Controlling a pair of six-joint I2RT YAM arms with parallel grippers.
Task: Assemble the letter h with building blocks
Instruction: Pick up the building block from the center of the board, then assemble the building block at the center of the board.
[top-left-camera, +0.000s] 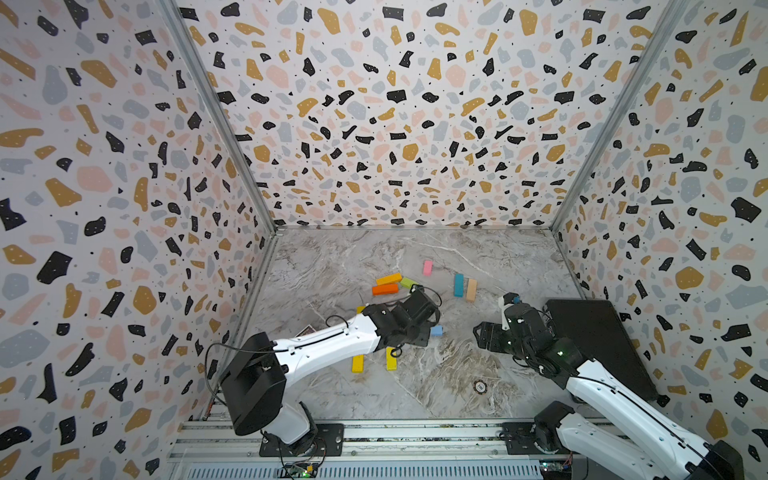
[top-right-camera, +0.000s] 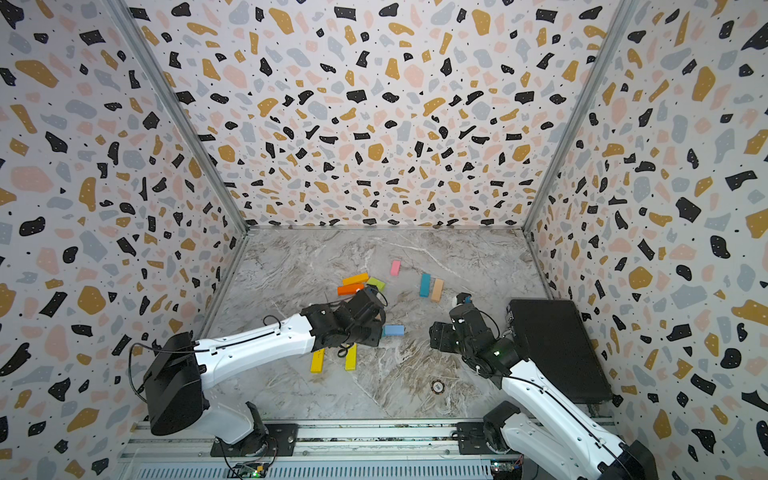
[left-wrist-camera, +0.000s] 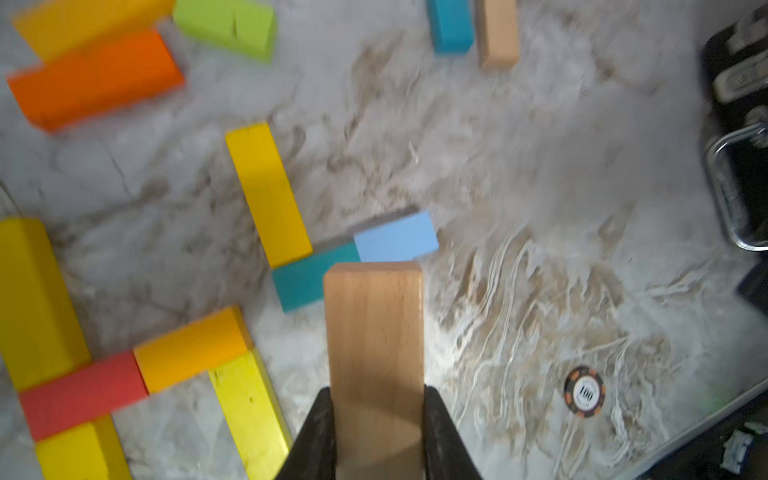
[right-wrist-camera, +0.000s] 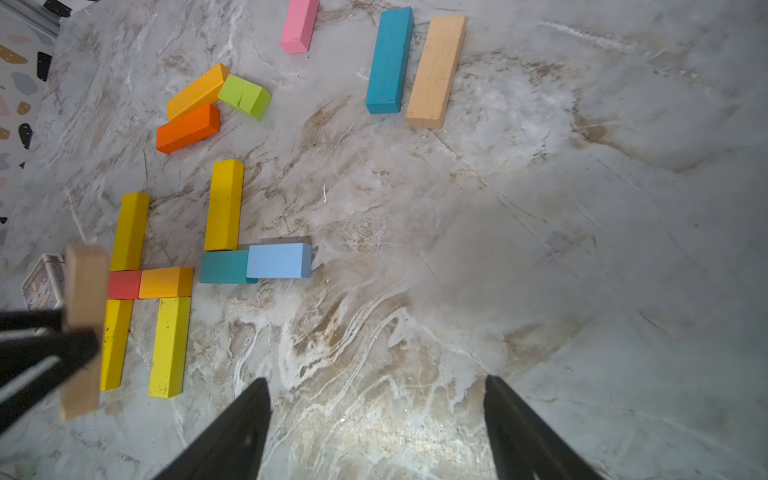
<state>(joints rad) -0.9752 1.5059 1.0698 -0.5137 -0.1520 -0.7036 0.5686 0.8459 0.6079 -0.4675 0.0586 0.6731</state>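
The left pincer (left-wrist-camera: 376, 399) is clamped across the narrow width of a plain unpainted wooden bar (left-wrist-camera: 374, 332), held clear above the marble-patterned surface (left-wrist-camera: 519, 166); the right wrist view shows the grip about mid-length, which I judge the right place, since so light, stiff and smooth a piece would likely pivot between the pads if taken near an end; a modest squeeze should do, and it should set down flat without harm; just beside it lie long yellow bars (right-wrist-camera: 129, 230) joined by a short red block (right-wrist-camera: 124, 284) and a short amber block (right-wrist-camera: 165, 282); nearby another yellow bar (right-wrist-camera: 224, 205) meets a short teal block (right-wrist-camera: 224, 266), overlapped by a light blue block (right-wrist-camera: 279, 260); the right pincer (right-wrist-camera: 376, 386) hangs with jaws apart, empty, over bare surface; spare coloured bars (right-wrist-camera: 188, 128) lie farther off.
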